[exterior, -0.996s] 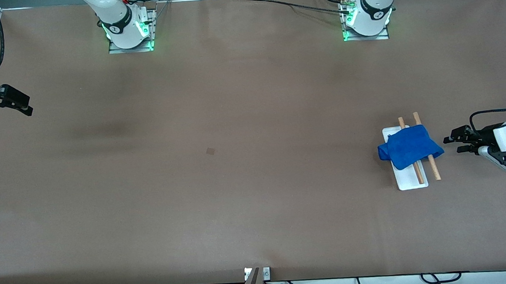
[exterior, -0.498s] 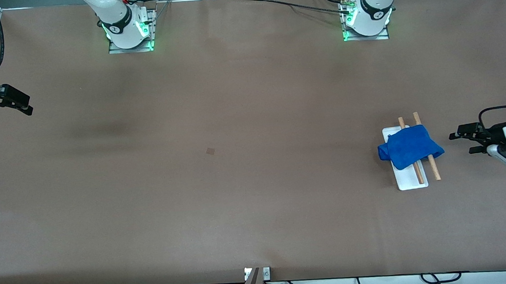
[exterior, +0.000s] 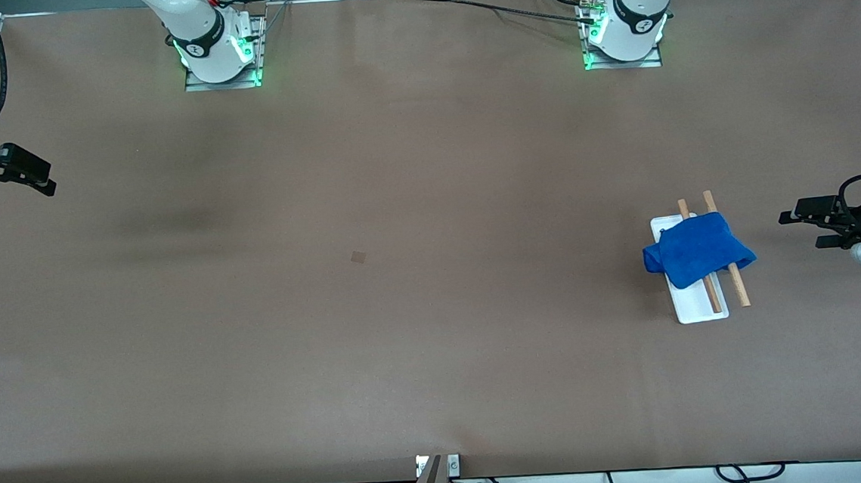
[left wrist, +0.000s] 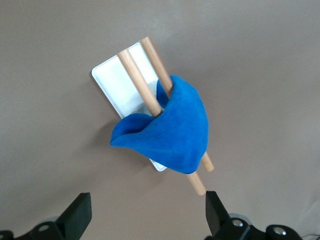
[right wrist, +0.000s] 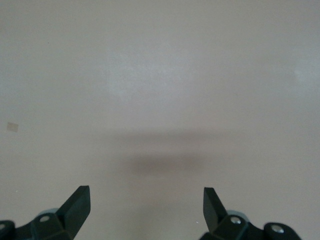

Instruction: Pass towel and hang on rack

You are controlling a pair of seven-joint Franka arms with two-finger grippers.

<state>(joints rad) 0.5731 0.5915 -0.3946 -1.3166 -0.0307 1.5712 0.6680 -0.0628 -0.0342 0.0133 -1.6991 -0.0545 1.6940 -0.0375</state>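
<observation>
Towel: bright blue cloth point(exterior: 697, 259) draped across both wooden rods of the rack point(exterior: 699, 312), bunched into a loose fold, one corner hanging off toward the right arm's end of the table; in the left wrist view it point(left wrist: 172, 130) covers the rods' middle and leaves their ends bare
Rack: white tray base flat on the brown table point(exterior: 405, 311) toward the left arm's end, the two rods lying parallel above it
Left gripper: point(exterior: 799, 229) empty, fingers spread wide, over bare table beside the rack at the left arm's end
What changed: over the last second the left gripper has drawn back from the towel toward the table's edge, and its fingers have finished opening; the towel and rack have not moved
Right gripper: point(exterior: 24, 177) empty, fingers wide apart, waiting over the right arm's end of the table, well apart from the rack; its wrist view shows only bare table
Meaning for the task: the towel hangs on the rack on its own with nothing gripping it, so the hanging looks done and the left arm appears to be retreating
</observation>
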